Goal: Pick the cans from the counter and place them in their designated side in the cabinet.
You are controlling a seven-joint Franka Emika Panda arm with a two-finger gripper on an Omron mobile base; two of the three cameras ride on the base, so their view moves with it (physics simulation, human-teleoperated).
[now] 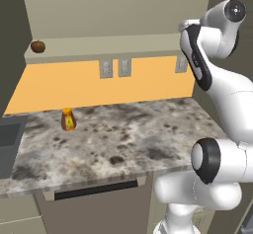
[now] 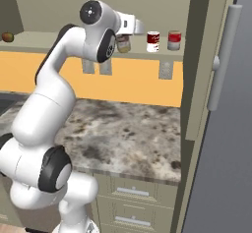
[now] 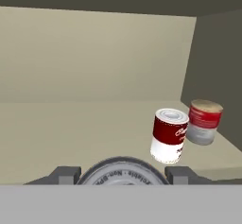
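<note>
- Cans first: the dark red over white can [image 3: 169, 135] stands upright on the long flat beige shelf board [image 3: 56, 133] of the big beige wall cabinet [image 2: 98, 1], toward its right-hand end. In the right base view it's at [image 2: 153, 42].
- Just to its right, close but not touching as far as I can see, sits the brighter red-and-grey can [image 3: 204, 122], also upright, right by the cabinet's dark side wall.
- The silver-grey can with a pinkish-red-and-cream label [image 2: 123, 43] is up at shelf height, left of the dark red one. The arm's white wrist hides most of it in the right base view, so the label is hard to read.
- In the hand view that same can is just a round silver lid [image 3: 122, 175] with tiny print on its rim, cut off at the bottom.
- The two-finger gripper [image 3: 122, 176] has a dark finger tip [image 3: 66, 175] on each side of the lid, tight against it, so it looks clamped on that can. Can't tell if the can's base touches the shelf.
- The grey-beige speckled stone counter [image 1: 128, 134] has a small orange bottle [image 1: 67, 119] near its back left.
- A small brownish-red round thing [image 1: 38, 46] sits at the shelf's far left end; too small to name.
- The left base view's arm blocks the shelf's right end.
</note>
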